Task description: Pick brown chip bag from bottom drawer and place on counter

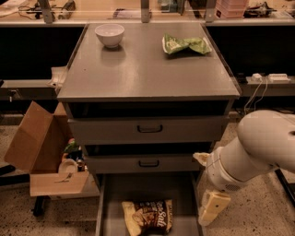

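Note:
The brown chip bag (148, 216) lies flat on the floor of the open bottom drawer (115, 193), near its front. The counter (143, 69) is the grey top of the cabinet; it holds a white bowl (109, 34) at the back left and a green chip bag (185, 44) at the back right. My white arm (258, 147) reaches in from the right. My gripper (212, 208) hangs low beside the drawer's right wall, to the right of the brown bag and apart from it. It holds nothing that I can see.
Two shut grey drawers with black handles (150, 129) sit above the open one. An open cardboard box (37, 152) with clutter stands on a low cart to the left. A wooden bench (92, 11) with cables runs along the back. A power strip (272, 77) sits on a shelf at the right.

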`<state>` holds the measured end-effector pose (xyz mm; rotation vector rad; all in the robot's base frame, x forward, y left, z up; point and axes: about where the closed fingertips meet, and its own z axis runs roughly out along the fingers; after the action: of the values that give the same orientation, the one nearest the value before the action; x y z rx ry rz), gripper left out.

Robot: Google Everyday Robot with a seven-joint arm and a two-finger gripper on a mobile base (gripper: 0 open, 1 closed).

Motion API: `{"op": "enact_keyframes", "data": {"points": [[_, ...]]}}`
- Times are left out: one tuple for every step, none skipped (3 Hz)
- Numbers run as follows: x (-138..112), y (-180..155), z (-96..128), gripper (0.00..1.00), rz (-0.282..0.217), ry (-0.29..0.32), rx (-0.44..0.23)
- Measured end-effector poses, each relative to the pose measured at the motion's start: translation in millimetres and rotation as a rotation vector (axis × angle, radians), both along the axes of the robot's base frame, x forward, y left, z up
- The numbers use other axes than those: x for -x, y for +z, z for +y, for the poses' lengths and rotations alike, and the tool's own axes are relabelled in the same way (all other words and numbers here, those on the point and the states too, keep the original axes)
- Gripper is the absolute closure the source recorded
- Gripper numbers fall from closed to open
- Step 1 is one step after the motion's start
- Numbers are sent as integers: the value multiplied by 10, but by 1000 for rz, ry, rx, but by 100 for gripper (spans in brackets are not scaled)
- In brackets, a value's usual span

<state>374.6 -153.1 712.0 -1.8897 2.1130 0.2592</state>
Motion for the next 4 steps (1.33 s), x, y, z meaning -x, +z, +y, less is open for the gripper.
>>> {"op": "enact_keyframes", "data": {"points": [[-20,52,13,0,-8,4,0],[-76,-375,103,0,3,29,-44],[-116,-1254,303,0,32,68,-107],[-275,-2219,522,0,25,68,-211]]}}
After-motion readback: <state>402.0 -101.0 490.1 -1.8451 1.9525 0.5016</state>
